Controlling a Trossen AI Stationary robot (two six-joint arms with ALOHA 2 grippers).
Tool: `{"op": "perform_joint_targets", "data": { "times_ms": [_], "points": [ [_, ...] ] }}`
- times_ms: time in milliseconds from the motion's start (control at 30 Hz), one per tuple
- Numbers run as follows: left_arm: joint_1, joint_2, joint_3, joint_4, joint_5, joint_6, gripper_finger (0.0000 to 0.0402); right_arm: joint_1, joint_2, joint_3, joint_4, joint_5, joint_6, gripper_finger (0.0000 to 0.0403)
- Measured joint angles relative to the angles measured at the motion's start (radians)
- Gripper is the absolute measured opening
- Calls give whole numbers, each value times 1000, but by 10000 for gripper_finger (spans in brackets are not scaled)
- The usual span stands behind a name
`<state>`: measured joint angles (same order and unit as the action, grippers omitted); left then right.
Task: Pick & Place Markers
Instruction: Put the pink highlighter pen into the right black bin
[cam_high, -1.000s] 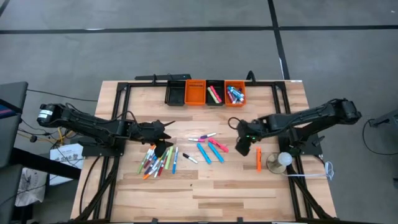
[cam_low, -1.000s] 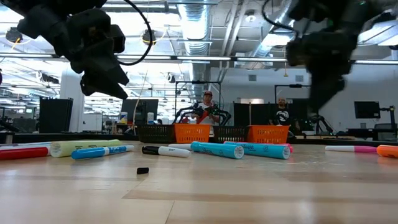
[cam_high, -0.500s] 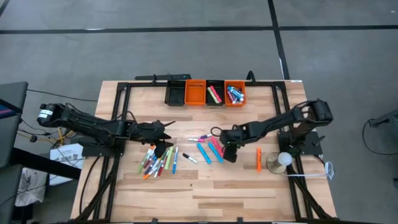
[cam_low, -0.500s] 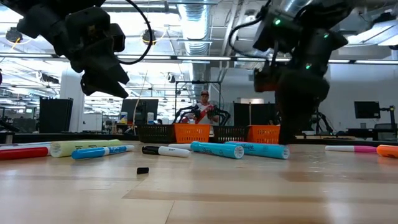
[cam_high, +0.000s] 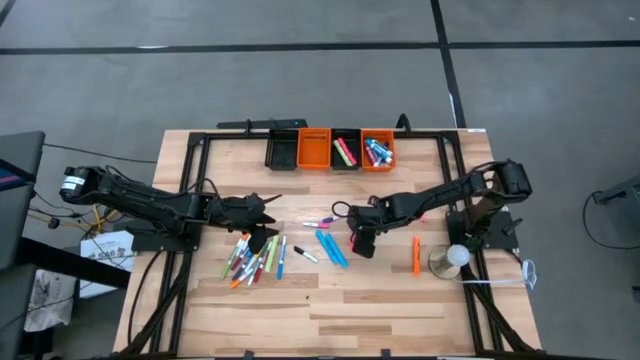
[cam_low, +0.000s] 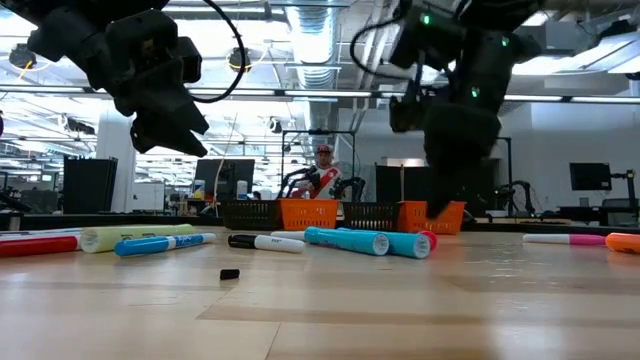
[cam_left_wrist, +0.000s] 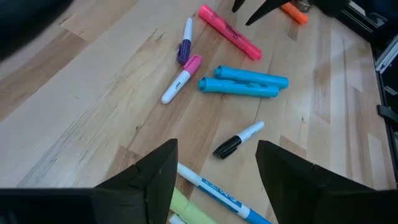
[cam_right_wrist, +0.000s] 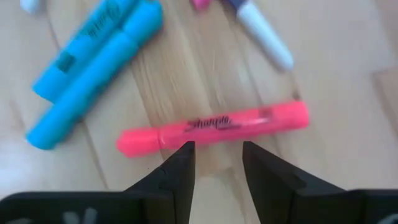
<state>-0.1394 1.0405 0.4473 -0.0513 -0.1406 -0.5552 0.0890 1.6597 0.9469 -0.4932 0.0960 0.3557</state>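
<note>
Many capped markers lie flat on the wooden table. A mixed pile (cam_high: 255, 260) sits below my left gripper (cam_high: 262, 228), which hovers open above it; its wrist view shows a black-capped white marker (cam_left_wrist: 239, 138) just ahead. My right gripper (cam_high: 360, 240) is open and low over the table's middle. A pink marker (cam_right_wrist: 214, 134) lies crosswise just past its fingertips, untouched as far as I can see. Two blue markers (cam_high: 330, 247) lie side by side next to it, also in the right wrist view (cam_right_wrist: 93, 59). An orange marker (cam_high: 416, 255) lies farther right.
Several small bins (cam_high: 330, 149) line the far edge, orange and black; two hold markers. A round pale object (cam_high: 447, 260) stands by the right arm's base. A pink-capped and a purple-capped white marker (cam_left_wrist: 180, 68) lie near the middle. A small black cap (cam_low: 229, 273) lies near the front. People stand beyond the table.
My right gripper has swung from the table's right toward its middle and come down over the pink marker. One blue marker has slid left and now lies against the other. My left arm has kept still.
</note>
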Motion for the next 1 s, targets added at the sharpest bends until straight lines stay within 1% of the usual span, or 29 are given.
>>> {"op": "perform_joint_targets", "data": {
  "times_ms": [133, 267, 333, 400, 467, 600, 767, 867, 1000],
  "points": [
    [0, 0, 0, 0, 0, 0, 214, -6, -40, 26, 6, 0, 42, 119],
    [0, 0, 0, 4, 0, 0, 214, -28, -43, 43, 7, -11, 207, 121],
    [0, 0, 0, 6, 0, 0, 214, -32, -38, 43, 1, -12, 244, 127],
    [0, 0, 0, 6, 0, 0, 214, -32, -22, 44, -10, -25, 262, 139],
    [0, 0, 0, 6, 0, 0, 214, -32, -16, 42, -57, -26, 289, 155],
    [0, 0, 0, 7, 0, 0, 214, -39, -1, 42, -63, -25, 317, 192],
    [0, 0, 0, 9, 0, 0, 214, -37, -2, 44, -41, 28, 379, 222],
    [0, 0, 0, 12, 0, -1, 214, -37, -2, 43, -37, 43, 417, 227],
    [0, 0, 0, 12, 0, -1, 214, -26, -2, 43, -37, 112, 467, 224]
  ]
}}
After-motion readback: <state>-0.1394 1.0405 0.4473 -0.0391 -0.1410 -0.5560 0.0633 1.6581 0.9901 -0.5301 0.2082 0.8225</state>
